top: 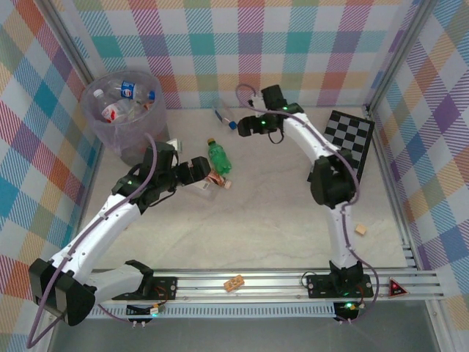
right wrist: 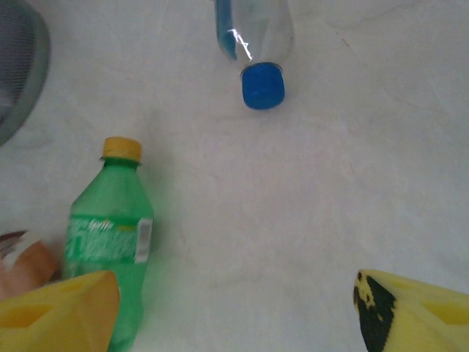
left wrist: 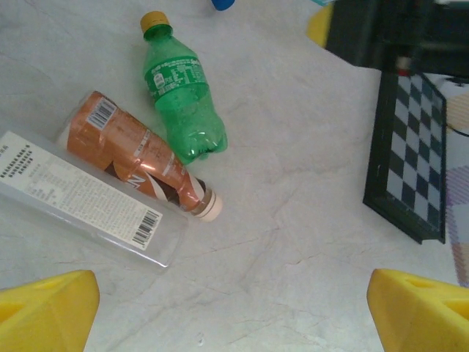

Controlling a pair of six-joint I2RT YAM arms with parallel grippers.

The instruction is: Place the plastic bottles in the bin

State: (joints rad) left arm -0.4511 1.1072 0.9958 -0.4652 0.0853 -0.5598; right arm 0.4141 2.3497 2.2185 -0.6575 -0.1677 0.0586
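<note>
Two arms hovered, nothing gripped

The left gripper (left wrist: 231, 312) and right gripper (right wrist: 236, 312) both gaped wide, holding nothing. The green plastic bottle with yellow cap (left wrist: 183, 103) lay just beside a copper-wrapped bottle (left wrist: 132, 154), near the translucent grey round bin (top: 121, 141). The fingers ought to straddle one bottle's middle squarely before closing.

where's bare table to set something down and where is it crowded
Bare: the wide stretch between the copper bottle and the near rail, and right toward the wooden block. Crowded: beside the bin, around the green bottle.
</note>
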